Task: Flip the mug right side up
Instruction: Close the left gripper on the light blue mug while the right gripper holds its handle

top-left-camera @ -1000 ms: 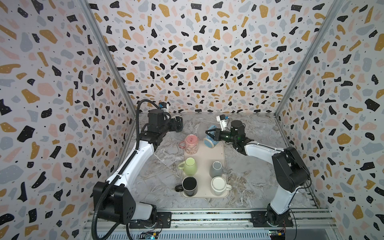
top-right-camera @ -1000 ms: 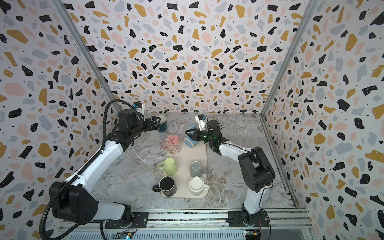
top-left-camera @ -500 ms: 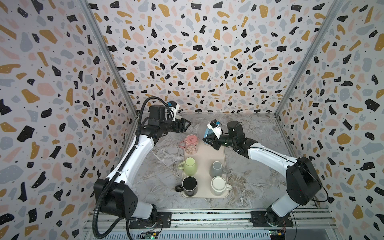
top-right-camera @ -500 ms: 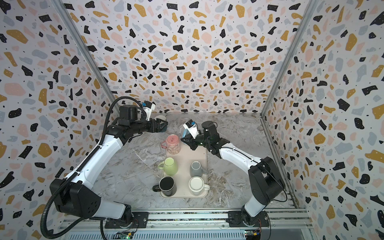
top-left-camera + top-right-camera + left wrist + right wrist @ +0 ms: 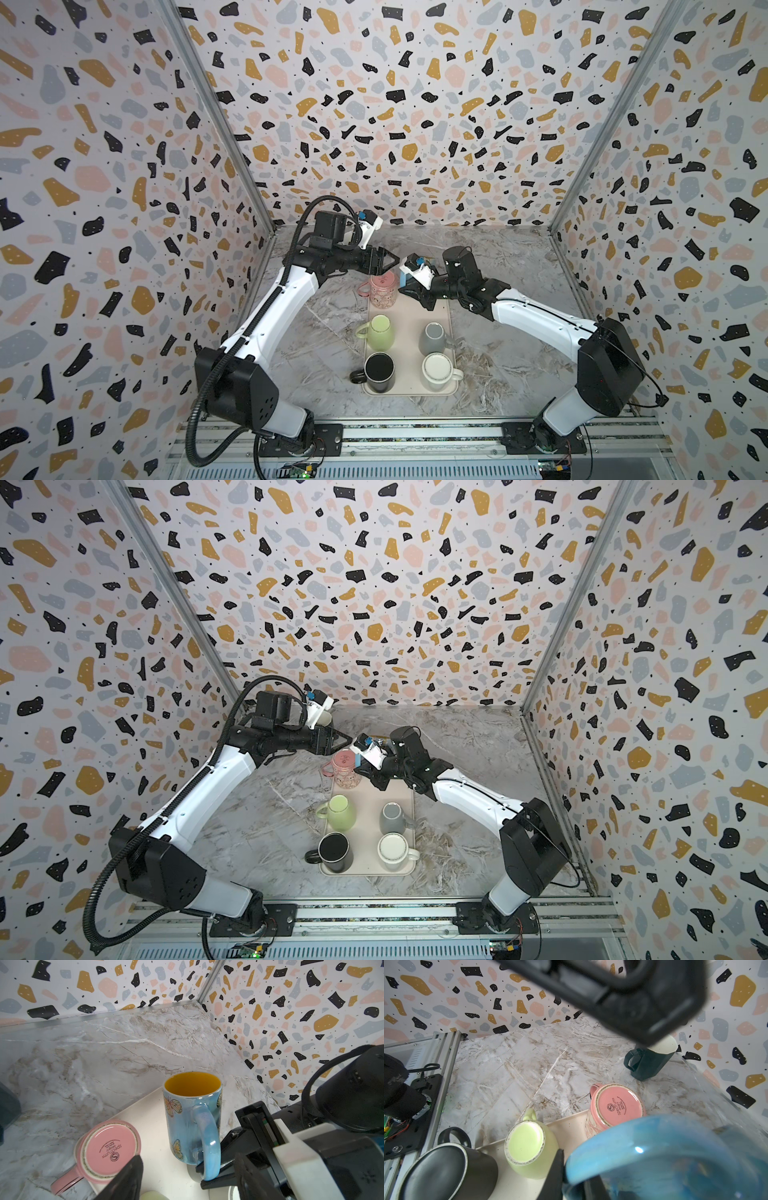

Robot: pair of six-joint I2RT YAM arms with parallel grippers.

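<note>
**Blue mug [image 5: 191,1118] upright above the tray's back part, handle pinched by the right gripper [image 5: 204,1176]**

The blue mug, printed with butterflies and yellow inside, is held mouth up in the air above the back part of the cream tray [image 5: 409,328]. Its handle is pinched between the two fingers of the right gripper, which are pressed against it from either side. In both top views the mug is almost wholly hidden behind that gripper and its wrist camera.

The left gripper [image 5: 392,268] is held above the tray's back left corner with its jaws spread, and nothing is gripped between them. Just below it a pink mug [image 5: 382,291] is found upside down at that corner, its stamped base facing up and its handle turned out past the tray's left edge.

Four more mugs are carried on the tray:
- A green mug [image 5: 380,332] is placed base up at the middle of the left edge.
- A grey mug [image 5: 432,338] is set opposite it at the right edge.
- A black mug [image 5: 379,372] is seen at the front left corner.
- A white mug [image 5: 436,372] is seen at the front right corner.

A dark green mug [image 5: 648,1064] is left upright on the desk near its back left corner, well apart from the tray.
</note>
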